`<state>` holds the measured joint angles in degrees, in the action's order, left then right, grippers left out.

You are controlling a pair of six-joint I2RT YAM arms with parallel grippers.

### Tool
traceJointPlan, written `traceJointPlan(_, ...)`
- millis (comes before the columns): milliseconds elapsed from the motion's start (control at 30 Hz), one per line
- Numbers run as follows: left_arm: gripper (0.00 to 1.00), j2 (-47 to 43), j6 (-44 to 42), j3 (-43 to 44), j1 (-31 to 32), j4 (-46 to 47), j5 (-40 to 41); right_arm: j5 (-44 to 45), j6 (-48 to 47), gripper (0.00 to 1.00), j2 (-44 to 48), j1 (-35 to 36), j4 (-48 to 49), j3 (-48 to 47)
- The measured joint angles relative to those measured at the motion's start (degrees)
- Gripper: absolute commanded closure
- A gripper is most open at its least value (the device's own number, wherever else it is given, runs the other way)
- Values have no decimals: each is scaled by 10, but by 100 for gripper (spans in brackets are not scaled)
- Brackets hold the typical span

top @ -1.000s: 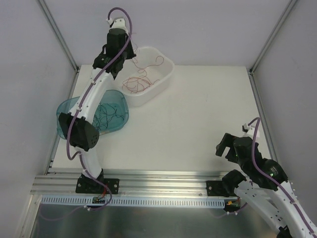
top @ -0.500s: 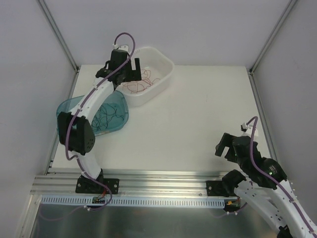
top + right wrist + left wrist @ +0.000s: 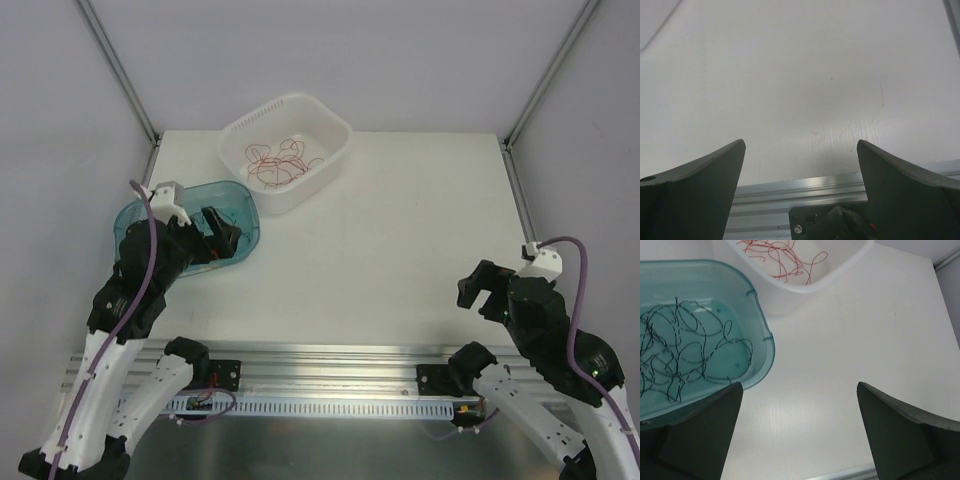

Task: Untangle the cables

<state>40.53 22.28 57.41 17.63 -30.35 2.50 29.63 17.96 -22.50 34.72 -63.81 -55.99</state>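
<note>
Thin red cables (image 3: 280,165) lie curled in the white basket (image 3: 335,125) at the back; the left wrist view shows the red cables (image 3: 785,260) at its top edge. Black cables (image 3: 685,350) loop loosely inside the teal tub (image 3: 760,335), which the top view shows as the teal tub (image 3: 130,215) at the left, partly hidden by my left arm. My left gripper (image 3: 222,233) hovers over the tub's right end, open and empty, as the left gripper (image 3: 799,385) shows in its own view. My right gripper (image 3: 480,285) is open and empty near the front right; the right gripper (image 3: 801,142) sees bare table and the rail at its near edge.
The aluminium rail (image 3: 330,365) with both arm bases runs along the table's near edge. Grey walls and frame posts (image 3: 120,70) close in the left, back and right sides. The basket and tub nearly touch at the back left.
My left arm has drawn back from the white basket to above the teal tub, and its gripper has opened. The right arm has risen a little.
</note>
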Motion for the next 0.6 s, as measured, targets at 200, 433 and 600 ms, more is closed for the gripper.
traceJointPlan(200,1,-160,12,-43,0,-132,-6,30,-18,0,33,0,-32,-43)
traceJointPlan(433,1,-283,14,-24,0,-238,14,46,-37,0,85,0,-56,-83)
traceJointPlan(600,1,-380,14,9,0,-262,56,36,-59,0,133,0,-59,-91)
